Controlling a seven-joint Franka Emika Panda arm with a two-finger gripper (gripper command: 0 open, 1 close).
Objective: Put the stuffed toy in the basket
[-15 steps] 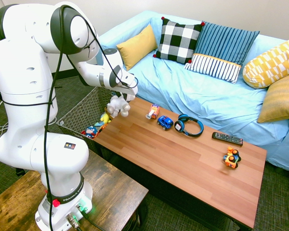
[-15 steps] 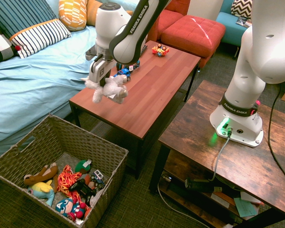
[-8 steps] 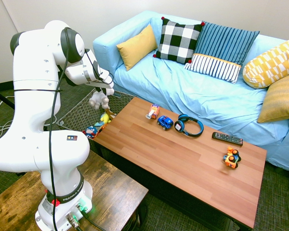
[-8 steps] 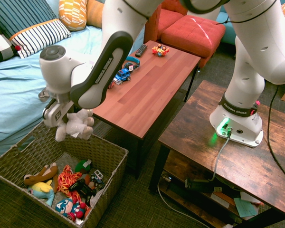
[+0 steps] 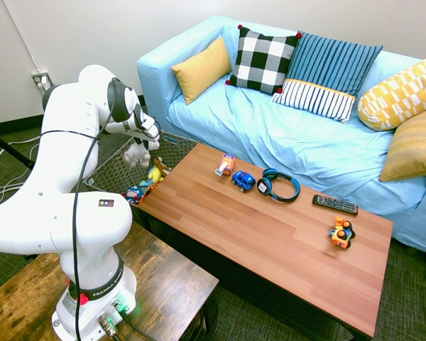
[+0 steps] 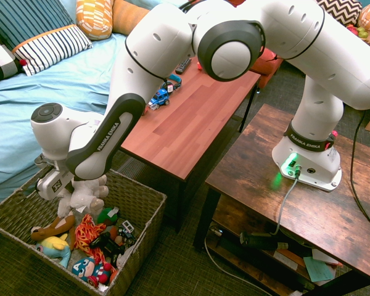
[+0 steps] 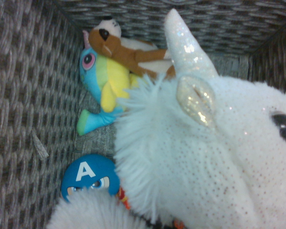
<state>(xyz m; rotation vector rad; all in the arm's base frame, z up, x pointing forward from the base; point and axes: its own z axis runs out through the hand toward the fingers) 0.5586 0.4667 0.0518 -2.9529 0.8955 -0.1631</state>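
Toy's swung off the table's end and dropped since a second ago. Gripper (image 6: 48,182) fingers look pinched on the white unicorn (image 6: 83,196), over the basket's (image 6: 149,229) 11 o'clock side. I'd lower gently, then release.

White toy (image 7: 190,143) with silvery horn (image 7: 188,47); grey-brown woven basket (image 6: 142,200).
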